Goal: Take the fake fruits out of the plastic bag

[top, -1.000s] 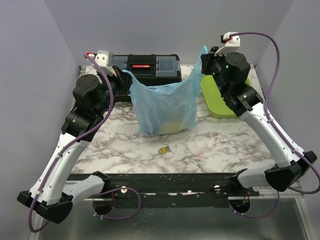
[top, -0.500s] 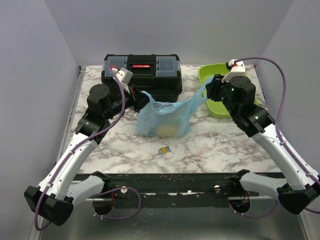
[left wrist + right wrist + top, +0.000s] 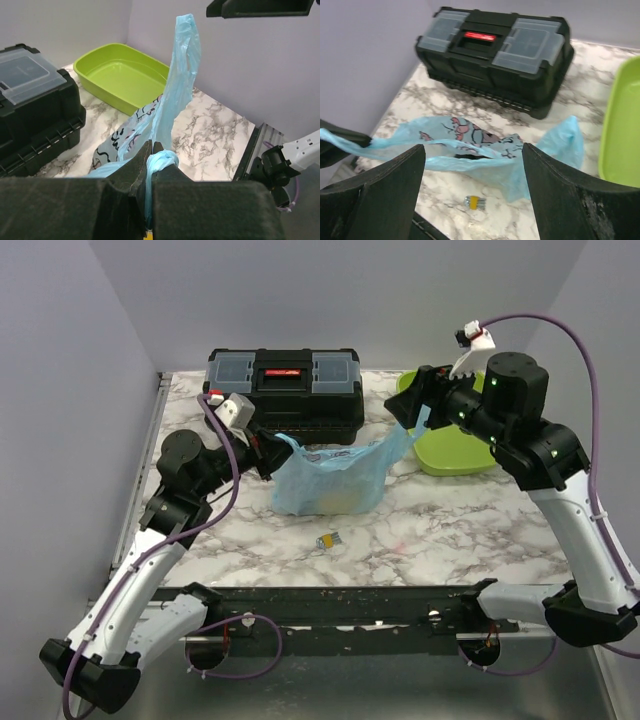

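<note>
Bag [image 3: 325,480] slumped mid-table [image 3: 450,520], yellow fruit [image 3: 337,502] showing through. Toolbox [image 3: 283,380] just behind, tray [image 3: 455,448] right, block [image 3: 329,539] near front. Left gripper [image 3: 150,152] pinched tight on bag handle. Right gripper [image 3: 413,400] spread wide, grips nothing, other handle beside it.

Right gripper [image 3: 474,150] jaws sprung wide, right handle of plastic bag [image 3: 325,480] let go, handle now free below it. Right arm moved nearer. Bag, earlier hoisted tall between arms, sagged low onto table [image 3: 450,520]. Left gripper [image 3: 150,150] dropped lower, nearer, rightward. Lime-green tray [image 3: 455,455] more exposed.
</note>
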